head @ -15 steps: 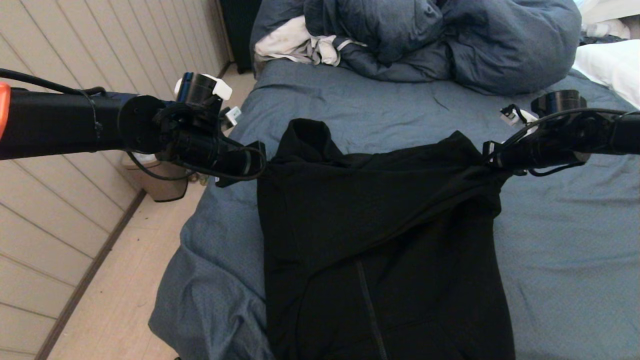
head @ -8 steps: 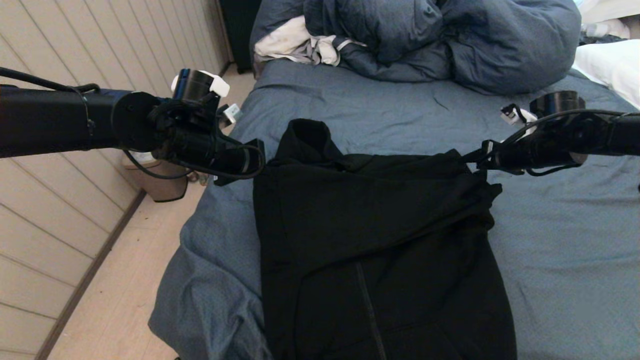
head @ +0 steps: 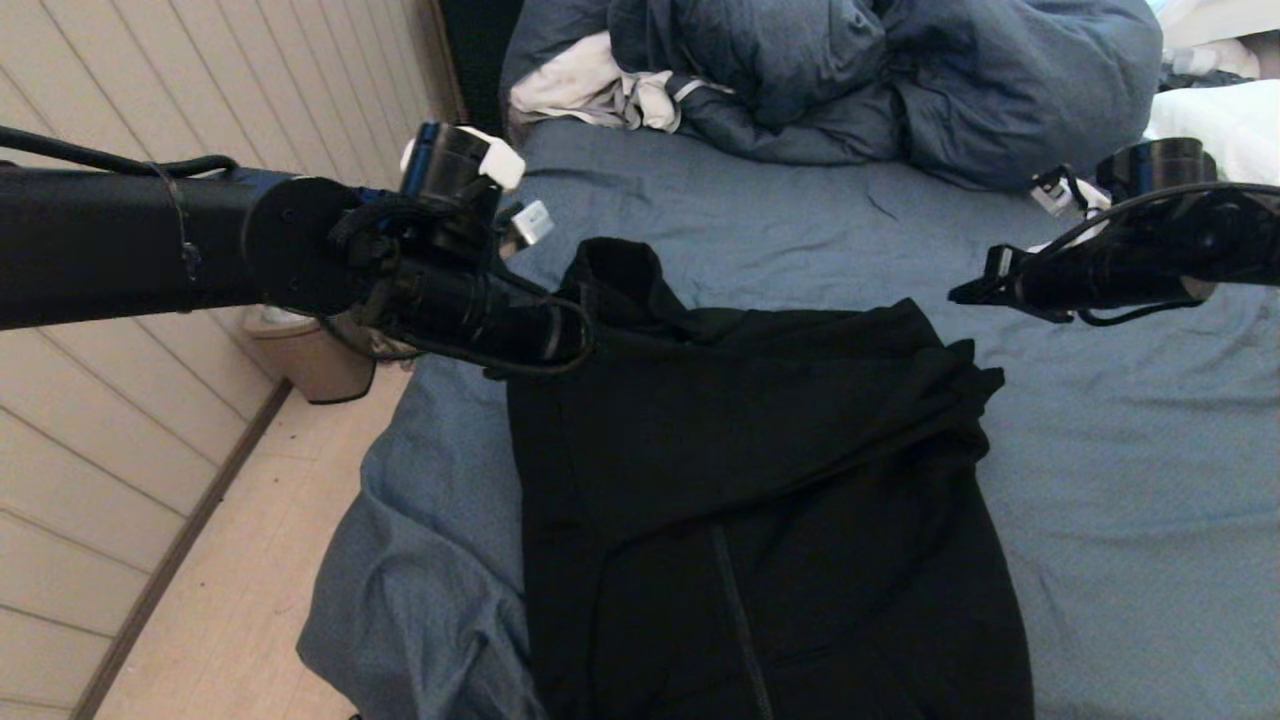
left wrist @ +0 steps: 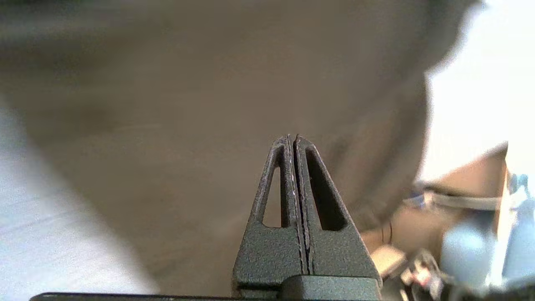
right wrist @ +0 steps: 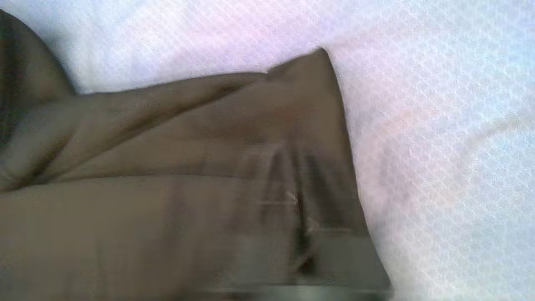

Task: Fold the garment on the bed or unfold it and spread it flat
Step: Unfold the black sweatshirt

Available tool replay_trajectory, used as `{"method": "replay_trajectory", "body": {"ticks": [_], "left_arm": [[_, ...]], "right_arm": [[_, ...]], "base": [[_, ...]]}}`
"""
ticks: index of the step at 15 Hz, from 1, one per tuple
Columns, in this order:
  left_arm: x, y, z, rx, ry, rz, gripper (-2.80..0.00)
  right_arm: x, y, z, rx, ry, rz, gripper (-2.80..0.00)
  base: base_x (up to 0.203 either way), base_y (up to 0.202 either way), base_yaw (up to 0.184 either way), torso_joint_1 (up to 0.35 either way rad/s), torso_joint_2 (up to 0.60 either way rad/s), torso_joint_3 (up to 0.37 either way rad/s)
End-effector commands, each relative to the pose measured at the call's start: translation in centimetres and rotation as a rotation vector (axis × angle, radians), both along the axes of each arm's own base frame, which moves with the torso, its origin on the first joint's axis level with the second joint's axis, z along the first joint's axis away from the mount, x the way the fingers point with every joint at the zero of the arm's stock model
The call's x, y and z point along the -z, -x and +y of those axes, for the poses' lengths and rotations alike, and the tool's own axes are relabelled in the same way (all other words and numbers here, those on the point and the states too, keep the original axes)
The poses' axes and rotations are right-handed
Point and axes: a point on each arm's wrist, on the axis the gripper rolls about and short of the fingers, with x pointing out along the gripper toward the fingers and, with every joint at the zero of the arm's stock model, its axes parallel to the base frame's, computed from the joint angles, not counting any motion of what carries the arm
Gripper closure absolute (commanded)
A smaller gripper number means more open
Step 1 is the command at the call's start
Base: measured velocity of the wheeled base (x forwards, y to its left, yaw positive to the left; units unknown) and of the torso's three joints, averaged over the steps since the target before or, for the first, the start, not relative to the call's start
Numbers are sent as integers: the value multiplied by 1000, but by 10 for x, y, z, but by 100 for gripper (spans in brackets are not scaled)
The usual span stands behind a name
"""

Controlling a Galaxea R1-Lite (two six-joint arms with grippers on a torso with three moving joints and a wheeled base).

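A: Both jaws clenched, nothing in either. Left gripper (left wrist: 292,140) – fingers pressed flat together in wrist view, no cloth between. Right gripper (head: 965,293) – tips look pinched to a point in head view, clear of the fabric; its wrist view too smeared to confirm.

B: Left gripper's position?

A: Head view puts it at garment's upper-left corner, approx. by the hood, tip lost against the black fabric. Can't tell if touching. Arm comes in level from the bed's left side, over the floor.

B: And right?

A: Hanging above bare sheet, just off the garment's upper-right corner, apart from it. Arm reaches in from the right edge.

B: Garment itself?

A: Black hooded sweatshirt (head: 760,480), lying on the bed (head: 1130,500), left-of-centre, near the left edge. Hood end points away from robot, hood standing up a bit. Zipper runs down the middle toward the near edge; bottom part cut off by frame. Upper-right corner bunched, w/ a diagonal fold running across the chest. Right wrist view shows that corner as a folded point lying on the sheet.

B: Anything else on the bed?

A: Dark blue duvet (head: 900,80) heaped at far end, well apart from garment. White-grey cloth (head: 590,85) tucked against duvet's left side. White pillow (head: 1215,130) at far right. Bin (head: 320,365) on the floor beside the bed, partly behind left arm.
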Motion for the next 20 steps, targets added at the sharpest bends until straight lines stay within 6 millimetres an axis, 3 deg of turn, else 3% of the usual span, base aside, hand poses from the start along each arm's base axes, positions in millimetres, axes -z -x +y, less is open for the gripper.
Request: {"method": "replay_trajectory", "body": {"ticks": [1, 4, 6, 9, 10, 11, 14, 16, 20], "left_arm": [[9, 9, -38, 80, -9, 2, 0], [33, 17, -87, 177, -66, -51, 0], [55, 14, -113, 221, -77, -78, 0], [65, 17, -125, 234, -86, -81, 0], [64, 17, -125, 232, -82, -82, 0], [64, 17, -125, 232, -80, -83, 0], [68, 19, -124, 232, -94, -67, 0], [69, 18, -124, 231, -99, -66, 0], [65, 21, -124, 225, -103, -75, 0]], "right_arm": [[-6, 5, 1, -1, 2, -11, 0], [-3, 5, 5, -12, -1, 3, 0], [6, 5, 20, -47, -9, 61, 0], [1, 21, 27, -68, 27, 188, 0], [-6, 31, 29, -60, 69, 220, -166], [-13, 38, 32, -53, 106, 215, -280], [-25, 60, 32, -103, 184, 243, -280], [-21, 74, 34, -198, 263, 317, -280], [9, 52, 31, -229, 274, 391, -280]], "base": [[0, 0, 0, 0, 0, 0], [0, 0, 0, 0, 0, 0], [0, 0, 0, 0, 0, 0], [0, 0, 0, 0, 0, 0], [0, 0, 0, 0, 0, 0], [0, 0, 0, 0, 0, 0], [0, 0, 0, 0, 0, 0], [0, 0, 0, 0, 0, 0], [0, 0, 0, 0, 0, 0]]}}
